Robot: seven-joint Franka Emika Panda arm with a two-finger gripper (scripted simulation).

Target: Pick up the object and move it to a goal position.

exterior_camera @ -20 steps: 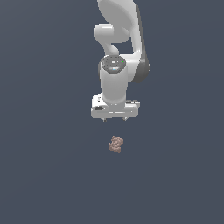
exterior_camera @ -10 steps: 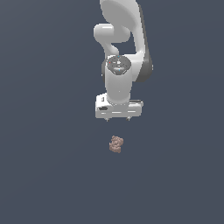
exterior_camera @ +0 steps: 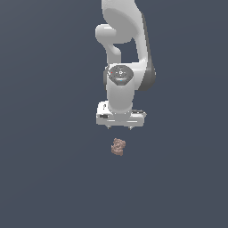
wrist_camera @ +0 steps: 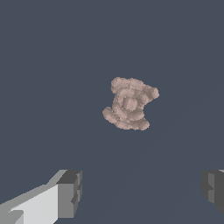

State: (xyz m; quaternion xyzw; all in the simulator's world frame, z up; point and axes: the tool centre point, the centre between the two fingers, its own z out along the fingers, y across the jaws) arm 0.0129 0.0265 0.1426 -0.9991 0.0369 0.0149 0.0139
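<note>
Wrist view shows the small knobbly brownish-pink object (wrist_camera: 129,104) lying on the dark blue-grey floor (wrist_camera: 52,65), ahead of the jaws and clear of both. The white gripper (wrist_camera: 140,192) has its dark-padded fingers (wrist_camera: 70,192) spread wide apart, holding nothing.

text: none readable | labels: none | brands: none | numbers: none | signs: none | checked: exterior view and wrist view | the arm's dark round disc bears small marks, too small to read
</note>
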